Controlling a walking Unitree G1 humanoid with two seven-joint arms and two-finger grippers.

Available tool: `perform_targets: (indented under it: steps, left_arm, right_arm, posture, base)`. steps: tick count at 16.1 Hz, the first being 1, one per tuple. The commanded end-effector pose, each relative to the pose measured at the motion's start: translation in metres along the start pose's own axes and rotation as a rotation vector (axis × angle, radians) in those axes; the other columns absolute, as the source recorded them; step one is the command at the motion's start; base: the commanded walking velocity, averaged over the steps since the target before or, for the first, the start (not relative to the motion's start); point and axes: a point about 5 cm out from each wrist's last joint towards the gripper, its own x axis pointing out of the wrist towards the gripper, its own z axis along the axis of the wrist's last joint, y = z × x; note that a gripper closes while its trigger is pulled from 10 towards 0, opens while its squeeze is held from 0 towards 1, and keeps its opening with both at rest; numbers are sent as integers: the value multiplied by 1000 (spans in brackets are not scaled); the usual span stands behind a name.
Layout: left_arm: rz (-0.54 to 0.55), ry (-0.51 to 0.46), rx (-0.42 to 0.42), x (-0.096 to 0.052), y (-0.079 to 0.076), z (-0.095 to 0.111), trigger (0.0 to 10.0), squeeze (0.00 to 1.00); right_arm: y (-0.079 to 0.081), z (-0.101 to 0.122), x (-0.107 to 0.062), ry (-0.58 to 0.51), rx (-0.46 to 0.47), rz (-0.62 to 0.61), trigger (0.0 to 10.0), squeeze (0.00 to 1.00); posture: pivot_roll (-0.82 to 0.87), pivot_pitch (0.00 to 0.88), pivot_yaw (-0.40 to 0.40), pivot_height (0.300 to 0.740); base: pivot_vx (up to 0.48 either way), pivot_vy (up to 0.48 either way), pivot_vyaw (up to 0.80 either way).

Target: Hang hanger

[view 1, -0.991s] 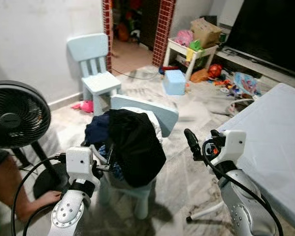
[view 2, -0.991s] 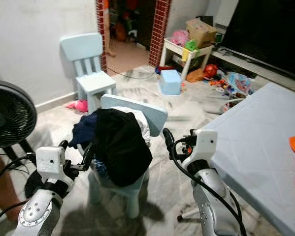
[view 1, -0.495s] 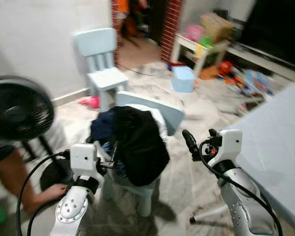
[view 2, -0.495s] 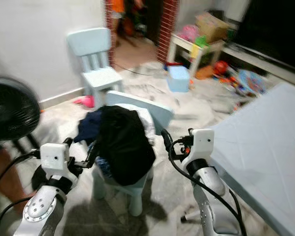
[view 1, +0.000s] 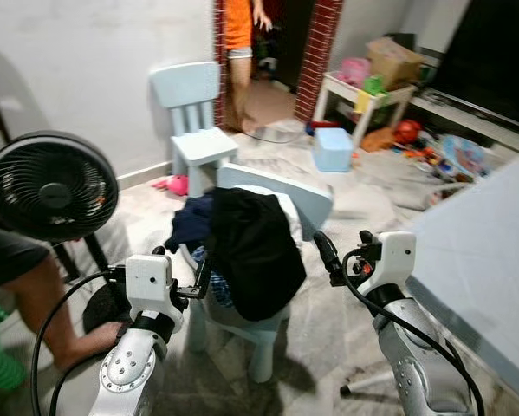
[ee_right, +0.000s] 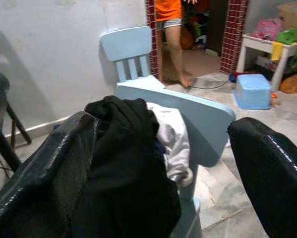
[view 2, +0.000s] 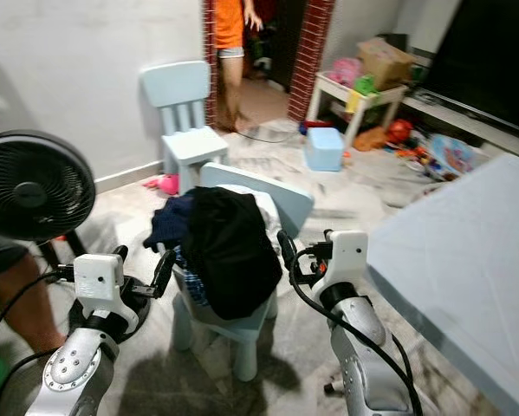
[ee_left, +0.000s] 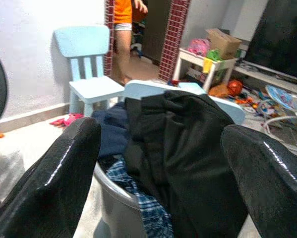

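Observation:
A pile of clothes (view 1: 250,247), with a black garment on top and dark blue, plaid and white ones beneath, lies on a small pale blue chair (view 1: 309,201) just in front of me. My left gripper (view 1: 183,270) is open and holds nothing, level with the left side of the pile. My right gripper (view 1: 344,249) is open too, just right of the chair. In the left wrist view the black fingers (ee_left: 49,183) frame the pile (ee_left: 183,148). The right wrist view shows the same pile (ee_right: 128,163) between its fingers (ee_right: 272,168).
A black standing fan (view 1: 51,186) is at my left, with a person's foot (view 1: 47,303) on the floor beside it. A second pale blue chair (view 1: 194,113) stands by the wall. A person in an orange shirt (view 1: 237,43) stands in the doorway. A grey-blue table (view 1: 493,277) is at my right; toys lie beyond.
The camera has swung and steadied, so the whole scene has shifted right. A person in orange has come into view in the doorway. Both grippers hold the same open pose.

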Motion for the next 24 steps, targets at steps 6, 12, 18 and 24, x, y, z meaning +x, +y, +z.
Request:
perform_targets:
  steps: [6, 12, 18, 24]
  left_arm:
    - [18, -12, 2, 4, 0, 1, 10000, 0]
    - [19, -24, -16, 5, 0, 2, 10000, 0]
    - [13, -21, -22, 5, -2, 0, 10000, 0]
    - [10, -23, -28, 6, -4, -1, 10000, 0]
  right_arm:
    - [-6, 7, 2, -29, -37, -8, 10000, 0]
    - [-6, 6, 1, -25, -46, -6, 10000, 0]
    - [-5, 6, 1, -25, -50, -3, 10000, 0]
    - [-6, 5, 0, -22, -54, -1, 10000, 0]
  posture:
    - [-30, 0, -74, 740]
    - [-35, 0, -76, 740]
    - [-40, 0, -76, 740]
    - [-45, 0, -79, 740]
  base:
    - [0, 0, 0]
    - [121, 0, 0]
    - [284, 0, 0]
    - [248, 0, 0]
